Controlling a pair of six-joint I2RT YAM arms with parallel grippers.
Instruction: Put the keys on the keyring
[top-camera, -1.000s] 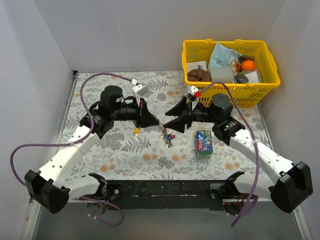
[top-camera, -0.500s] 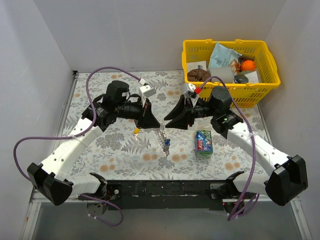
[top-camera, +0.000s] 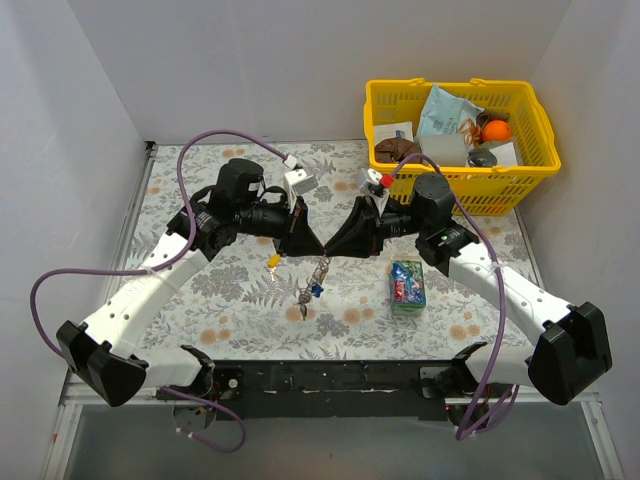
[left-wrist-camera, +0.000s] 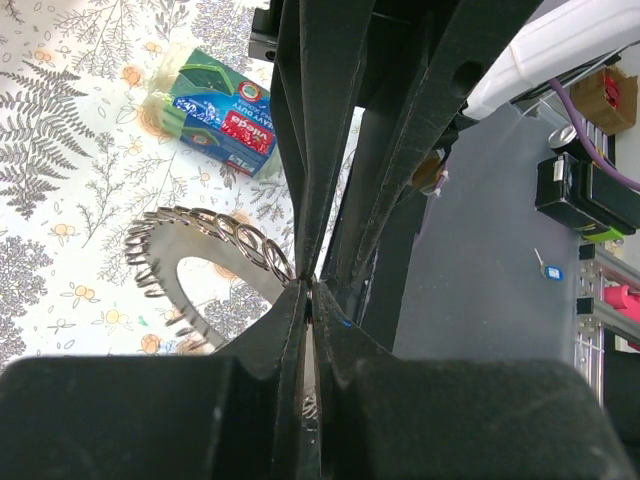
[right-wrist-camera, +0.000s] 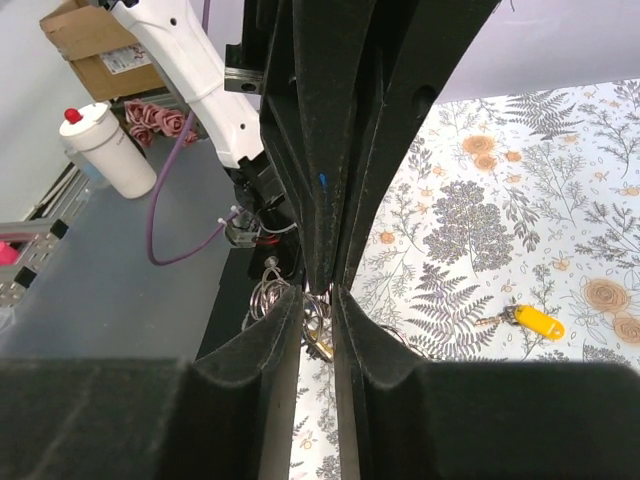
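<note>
My left pincer (top-camera: 314, 246) and my right pincer (top-camera: 331, 247) meet tip to tip above the middle of the table (top-camera: 230, 300). The left has its fingers pressed together, and the right is still closing its own, on the keyring (top-camera: 321, 268), which I hold clear of the table. I judge I mean to grip it from both sides so the loop stays steady and can be worked open for another key. The keys already on it (top-camera: 309, 292) dangle below. I make out a blue head and one darker key, at least two, though I cannot count them surely. One yellow key (top-camera: 273, 262) lies loose on the table just beside my left pincer, not yet on the ring. There is one keyring, one snack packet (top-camera: 407, 283) and one yellow basket (top-camera: 460, 185).
</note>
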